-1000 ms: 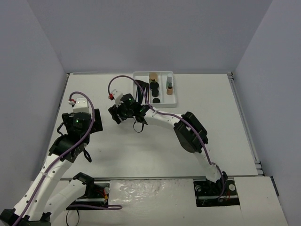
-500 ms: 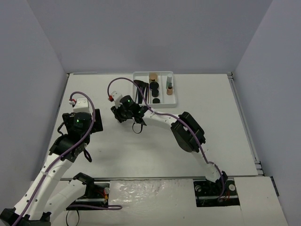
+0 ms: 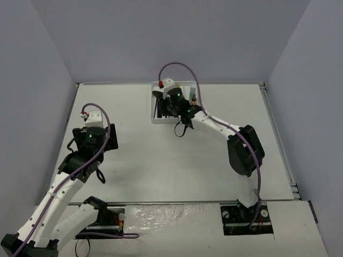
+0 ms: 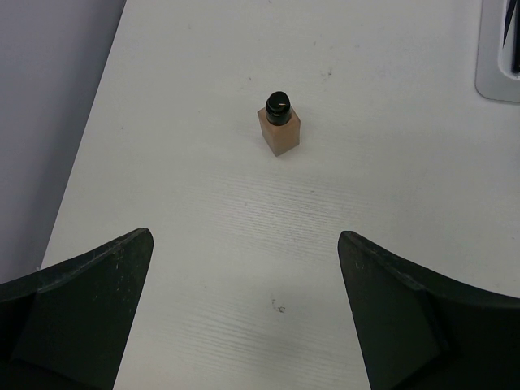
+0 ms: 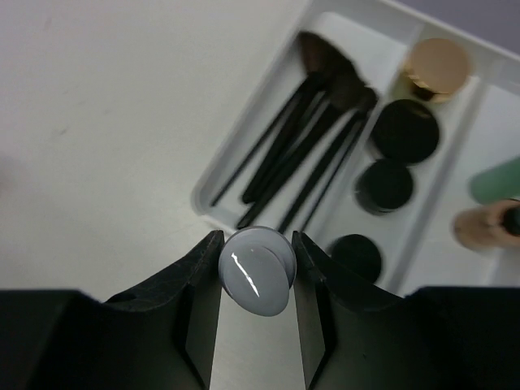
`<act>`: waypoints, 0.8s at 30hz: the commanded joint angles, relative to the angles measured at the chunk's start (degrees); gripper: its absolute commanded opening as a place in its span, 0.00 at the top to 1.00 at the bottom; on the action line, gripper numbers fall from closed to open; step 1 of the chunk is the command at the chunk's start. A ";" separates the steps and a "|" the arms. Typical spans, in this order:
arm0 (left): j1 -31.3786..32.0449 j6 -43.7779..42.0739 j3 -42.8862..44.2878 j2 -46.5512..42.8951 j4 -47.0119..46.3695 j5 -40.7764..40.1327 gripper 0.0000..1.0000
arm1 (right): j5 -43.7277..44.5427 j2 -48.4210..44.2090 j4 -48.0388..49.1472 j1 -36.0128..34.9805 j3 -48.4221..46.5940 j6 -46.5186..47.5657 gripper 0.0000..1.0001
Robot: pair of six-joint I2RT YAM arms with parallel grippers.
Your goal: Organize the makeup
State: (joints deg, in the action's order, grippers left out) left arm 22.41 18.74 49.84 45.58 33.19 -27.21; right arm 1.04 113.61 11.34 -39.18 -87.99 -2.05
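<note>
My right gripper [image 5: 257, 276] is shut on a small round pale grey-white bottle [image 5: 257, 270], held above the near-left corner of the white tray [image 5: 236, 138]. In the tray lie thin black brushes [image 5: 309, 154], a gold-tan jar [image 5: 437, 69], three round black compacts [image 5: 405, 130], a pale green bottle [image 5: 497, 180] and a tan bottle [image 5: 483, 227]. In the top view the right gripper [image 3: 170, 107] covers the tray's [image 3: 155, 119] middle part. My left gripper [image 4: 244, 268] is open and empty, raised over the table. A tan bottle with a black cap [image 4: 280, 128] stands upright ahead of it.
The tray's corner [image 4: 500, 57] shows at the far right of the left wrist view. The left arm [image 3: 91, 140] is at the table's left. Grey walls close in the back and both sides.
My right gripper has moved from the table left of the tray to the right, over the tray, carrying the grey-white bottle. The left arm has barely moved.
</note>
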 commanded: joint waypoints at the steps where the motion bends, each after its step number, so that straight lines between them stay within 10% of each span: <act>1: -0.28 0.77 1.83 0.64 -2.09 -0.30 0.03 | 7.85 -6.84 4.11 8.62 3.01 -3.45 1.00; 24: -0.28 0.59 1.48 0.23 -2.17 -1.00 0.03 | 6.95 2.01 15.65 18.43 8.03 -6.21 1.00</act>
State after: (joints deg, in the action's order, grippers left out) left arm 22.41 18.76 49.84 46.00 33.17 -27.07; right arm 8.09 115.98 19.64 -20.97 -79.65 -6.97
